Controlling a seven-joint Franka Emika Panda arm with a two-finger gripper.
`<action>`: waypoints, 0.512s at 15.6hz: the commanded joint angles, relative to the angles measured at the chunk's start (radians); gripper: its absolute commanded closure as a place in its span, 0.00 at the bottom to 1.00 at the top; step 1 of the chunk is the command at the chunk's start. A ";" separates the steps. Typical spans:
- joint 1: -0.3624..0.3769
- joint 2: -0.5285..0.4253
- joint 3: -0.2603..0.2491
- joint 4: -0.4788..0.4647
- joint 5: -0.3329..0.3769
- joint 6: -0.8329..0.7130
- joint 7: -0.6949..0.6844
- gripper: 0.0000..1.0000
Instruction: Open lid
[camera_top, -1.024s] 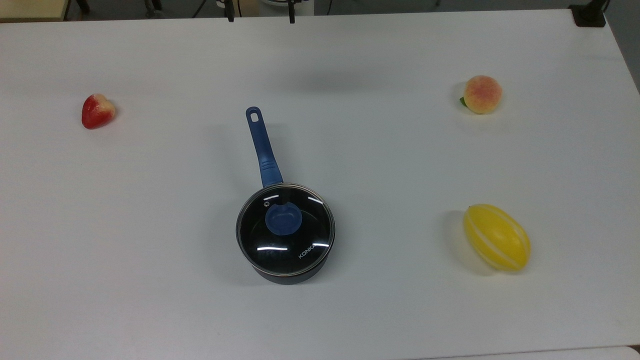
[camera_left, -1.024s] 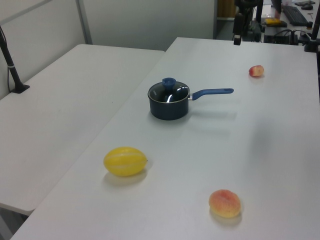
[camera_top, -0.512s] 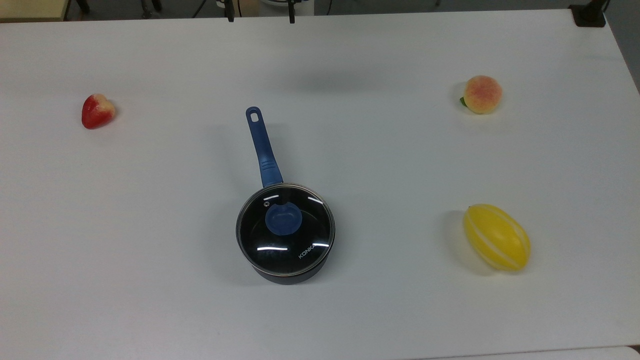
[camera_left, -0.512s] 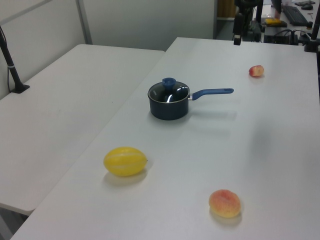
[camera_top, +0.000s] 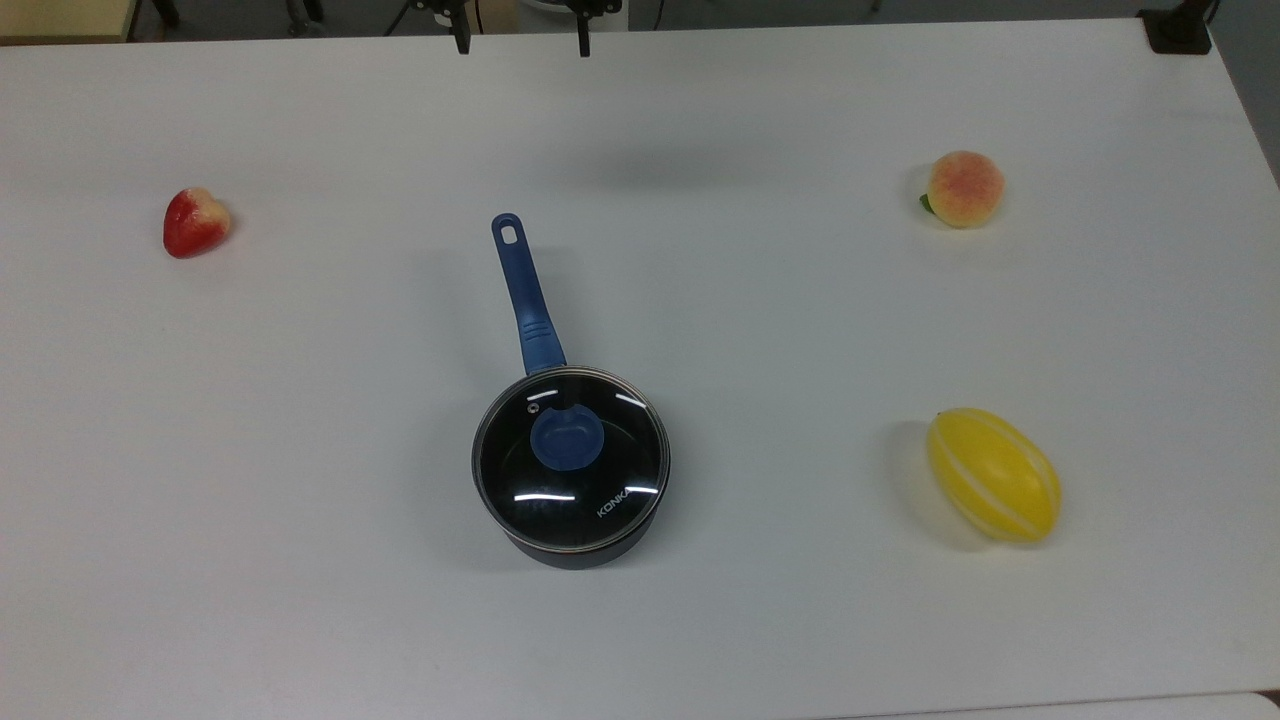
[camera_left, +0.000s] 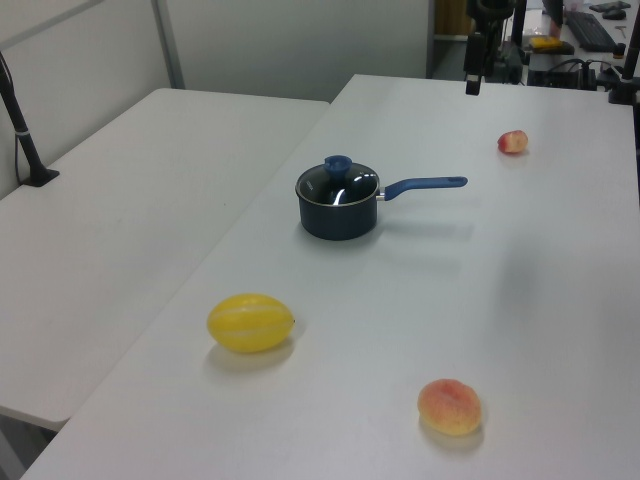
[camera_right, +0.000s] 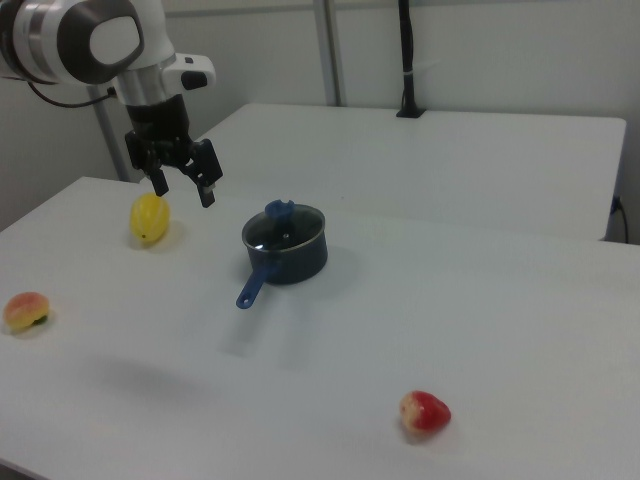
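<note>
The round glass lid (camera_top: 610, 470) with its blue knob (camera_top: 566, 440) sits shut on the black saucepan (camera_top: 580, 553) near the middle of the white table (camera_top: 800, 330). The pan's blue handle (camera_top: 527, 295) points toward the top view's upper edge. Lid (camera_left: 345, 187) and pan also appear in the left view, and the lid (camera_right: 283, 229) in the right view. My gripper (camera_right: 183, 190) hangs open and empty in the air, well above the table and beyond the handle's end; its two fingertips (camera_top: 462, 44) reach in at the top view's upper edge.
A red strawberry (camera_top: 195, 222) lies at the top view's left, a peach (camera_top: 963, 188) at its upper right, a yellow melon (camera_top: 993, 474) at its right. A second white table (camera_left: 120, 200) adjoins on the left view's left, with a black post (camera_left: 25, 140).
My gripper has shifted slightly, showing a little more at the top view's upper edge. The pan, lid and fruit have not moved.
</note>
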 joint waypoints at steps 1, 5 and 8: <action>0.016 -0.009 -0.008 -0.022 -0.009 0.054 -0.025 0.00; 0.046 0.016 -0.002 -0.001 -0.027 0.109 -0.016 0.00; 0.048 0.016 0.002 0.003 -0.029 0.204 -0.013 0.00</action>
